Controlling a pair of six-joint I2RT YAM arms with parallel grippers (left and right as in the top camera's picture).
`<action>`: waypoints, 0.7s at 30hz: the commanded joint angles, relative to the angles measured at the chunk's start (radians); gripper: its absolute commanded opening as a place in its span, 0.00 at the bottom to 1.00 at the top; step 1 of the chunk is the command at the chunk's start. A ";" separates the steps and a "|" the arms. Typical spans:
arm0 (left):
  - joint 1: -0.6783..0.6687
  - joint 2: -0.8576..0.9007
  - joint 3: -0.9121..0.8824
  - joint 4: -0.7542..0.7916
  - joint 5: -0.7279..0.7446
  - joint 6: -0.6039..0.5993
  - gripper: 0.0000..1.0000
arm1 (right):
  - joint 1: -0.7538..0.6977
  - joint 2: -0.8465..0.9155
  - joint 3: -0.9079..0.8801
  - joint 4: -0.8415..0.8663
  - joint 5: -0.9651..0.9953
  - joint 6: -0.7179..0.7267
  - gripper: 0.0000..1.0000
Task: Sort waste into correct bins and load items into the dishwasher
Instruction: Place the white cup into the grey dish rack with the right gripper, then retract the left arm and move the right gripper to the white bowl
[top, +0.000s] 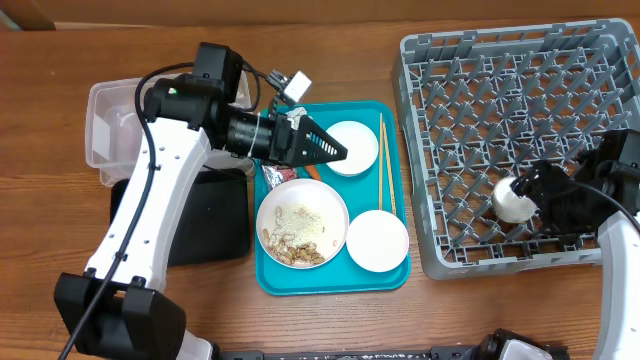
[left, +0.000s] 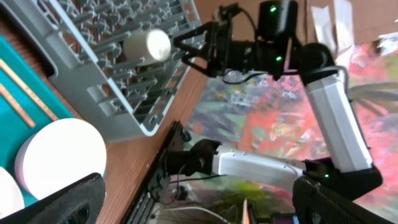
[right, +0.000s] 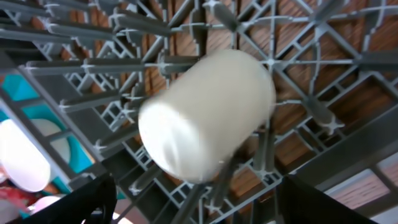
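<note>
The left arm (top: 160, 190) stands highest off the tabletop (top: 60, 60) and so closest to the overhead lens. It reaches from lower left toward centre frame, its left tool (top: 330, 147) spread wide and empty, pointing at the white bowl (top: 352, 147). In the upper left sits the clear tub (top: 108, 125), with the black tray (top: 215, 215) below it. The teal tray (top: 330, 282) in the centre carries the red packet (top: 272, 177), the plate (top: 335, 215) with beige scraps (top: 295, 250), and the chopsticks (top: 384, 160). At right, low in the grey rack (top: 470, 80), the small white cup (top: 512, 198) lies tipped sideways among the pegs at the tip of the right tool (top: 532, 192). I cannot tell whether that tool's fingers are pressing on it. Seating the cup seems the step in hand. It would likely go best turned mouth-down between pegs, lowered until it rests, and let go only once it cannot roll.
</note>
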 joint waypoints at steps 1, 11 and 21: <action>-0.023 -0.018 0.021 -0.006 -0.064 0.005 0.97 | 0.002 0.000 0.092 -0.024 -0.084 -0.027 0.86; -0.132 -0.018 0.021 0.108 -0.771 -0.303 0.84 | 0.034 -0.116 0.348 -0.175 -0.428 -0.180 0.85; -0.352 0.056 0.020 0.283 -1.352 -0.493 0.61 | 0.119 -0.238 0.350 -0.168 -0.446 -0.180 0.88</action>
